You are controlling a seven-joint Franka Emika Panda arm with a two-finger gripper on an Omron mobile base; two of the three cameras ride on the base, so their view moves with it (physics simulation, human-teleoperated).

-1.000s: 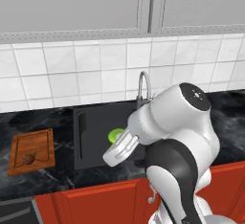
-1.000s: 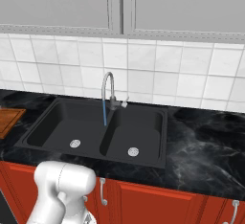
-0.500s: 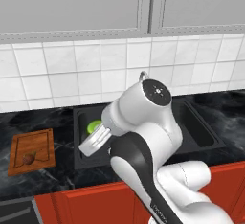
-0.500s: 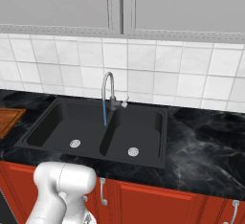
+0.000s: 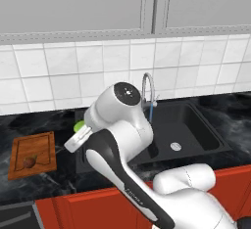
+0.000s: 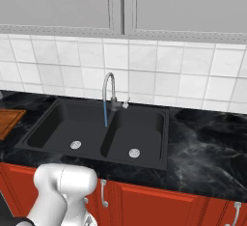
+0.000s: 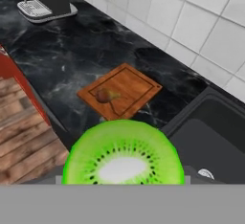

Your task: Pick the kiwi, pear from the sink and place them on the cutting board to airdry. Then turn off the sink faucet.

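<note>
Hovering over the sink's [image 5: 196, 125] left rim with the kiwi [image 7: 123, 152] pinched in the gripper [image 5: 78, 134], cut green face filling the near part of the hand view. Resting on the board [image 5: 34, 153] already, to the left on the black counter [image 5: 44, 123]: the small brown pear [image 5: 29, 161]. Running from the faucet [image 6: 110, 91]: a thin blue stream [image 6: 105, 113] into the sink's left basin.

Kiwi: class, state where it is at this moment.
The kiwi is held in the claw above the sink's left edge, short of the cutting board further left, where the pear already lies.
</note>
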